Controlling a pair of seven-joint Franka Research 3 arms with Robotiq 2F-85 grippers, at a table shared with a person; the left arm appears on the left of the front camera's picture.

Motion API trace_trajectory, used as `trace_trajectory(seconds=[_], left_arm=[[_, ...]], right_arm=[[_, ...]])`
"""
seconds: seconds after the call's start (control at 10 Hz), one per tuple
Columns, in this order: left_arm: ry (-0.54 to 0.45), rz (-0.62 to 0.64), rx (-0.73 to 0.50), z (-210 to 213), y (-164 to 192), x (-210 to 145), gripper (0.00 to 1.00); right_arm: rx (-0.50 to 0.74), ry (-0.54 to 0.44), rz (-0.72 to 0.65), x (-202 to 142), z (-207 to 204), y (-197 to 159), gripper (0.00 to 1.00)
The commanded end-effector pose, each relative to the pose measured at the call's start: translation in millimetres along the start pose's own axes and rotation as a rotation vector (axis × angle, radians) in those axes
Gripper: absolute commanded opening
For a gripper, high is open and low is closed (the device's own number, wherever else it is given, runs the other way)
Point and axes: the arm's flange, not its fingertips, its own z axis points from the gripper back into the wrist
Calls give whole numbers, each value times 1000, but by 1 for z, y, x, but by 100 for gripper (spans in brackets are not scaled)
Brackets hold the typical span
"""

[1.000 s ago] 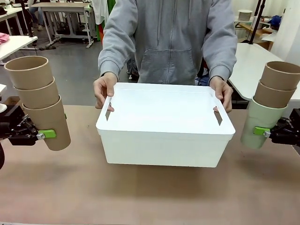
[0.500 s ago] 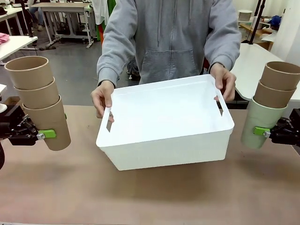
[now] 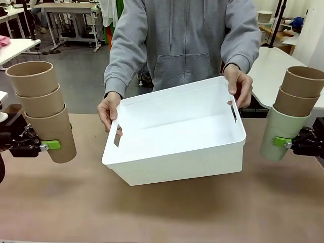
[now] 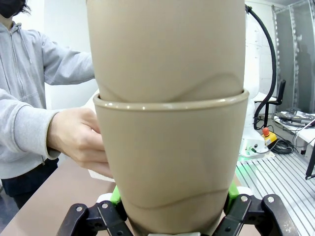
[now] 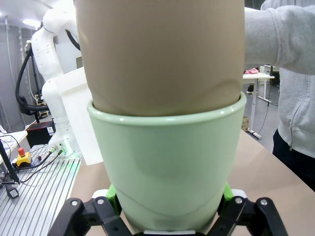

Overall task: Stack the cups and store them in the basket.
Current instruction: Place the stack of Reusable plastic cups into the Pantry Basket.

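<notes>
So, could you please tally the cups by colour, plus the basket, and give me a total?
Tan cups: 5
Pale green cup: 1
White basket: 1
Total: 7

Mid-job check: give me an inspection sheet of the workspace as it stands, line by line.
Surface: brown table, basket over its middle.
Job's things: white basket, empty, tilted toward the robot, held at both ends by the person's hands; left stack of three tan cups; right stack, two tan cups in a green cup.
Clutter: nothing seen.
Grippers: left gripper shut on the left stack's bottom cup; right gripper shut on the green cup.
Cables: black cables on a slatted bench beside the table.
Surroundings: other tables behind the person.
</notes>
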Motion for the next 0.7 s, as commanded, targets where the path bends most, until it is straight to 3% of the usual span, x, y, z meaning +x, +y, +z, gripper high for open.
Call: trace_trajectory(seconds=[0.0, 0.3, 0.6], left_arm=[[9, 55, -18, -7, -8, 36, 84], [123, 98, -30, -29, -11, 103, 84], [358, 102, -45, -112, -22, 155, 84]], right_arm=[[4, 5, 16, 4, -2, 0, 84], [4, 5, 16, 4, -2, 0, 84], [4, 5, 16, 4, -2, 0, 84]])
